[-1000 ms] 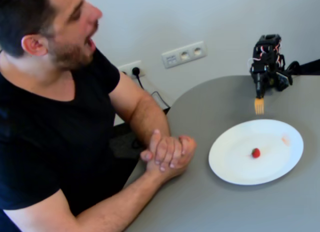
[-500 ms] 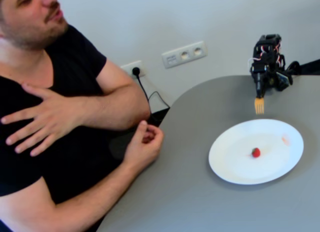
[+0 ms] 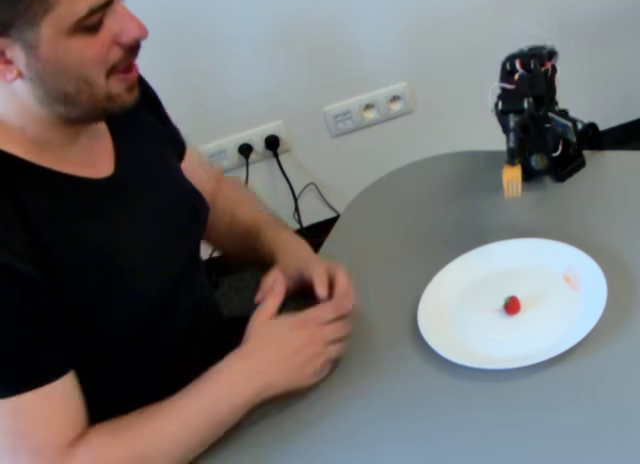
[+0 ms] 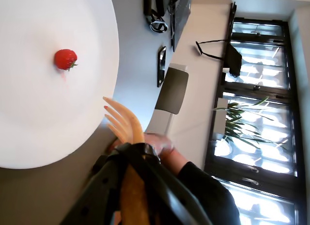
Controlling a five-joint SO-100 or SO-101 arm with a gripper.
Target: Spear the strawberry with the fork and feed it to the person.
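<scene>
**Fork held above the tabletop, strawberry not yet speared**

1. Pincer state. The pincer (image 3: 524, 162) is clenched on the handle of the fork (image 3: 512, 180). In the fixed view the tines hang downward, clear of the tabletop (image 3: 400, 244). In the wrist view the fork (image 4: 127, 129) projects from the dark jaws with its tines pointing toward the plate edge.

2. Target location. The strawberry (image 3: 512, 305) lies below the pincer in the fixed view, near the middle of the white plate (image 3: 455, 334), well apart from the tines. In the wrist view the strawberry (image 4: 65, 59) sits ahead of the tines, further onto the plate (image 4: 34, 137). A faint pinkish mark shows near the plate rim.

3. Handling judgement. The fruit is likely light, soft and easily bruised. On a smooth plate it may slide or roll if the tines strike off-centre. The tines look short and wooden, so a steep, centred entry into the fleshy body is advisable, away from the small green stem end visible in the wrist view.

4. Recipient. The person (image 3: 90, 214) sits across the tabletop from the pincer, hands clasped at the tabletop edge, looking toward the plate.
</scene>
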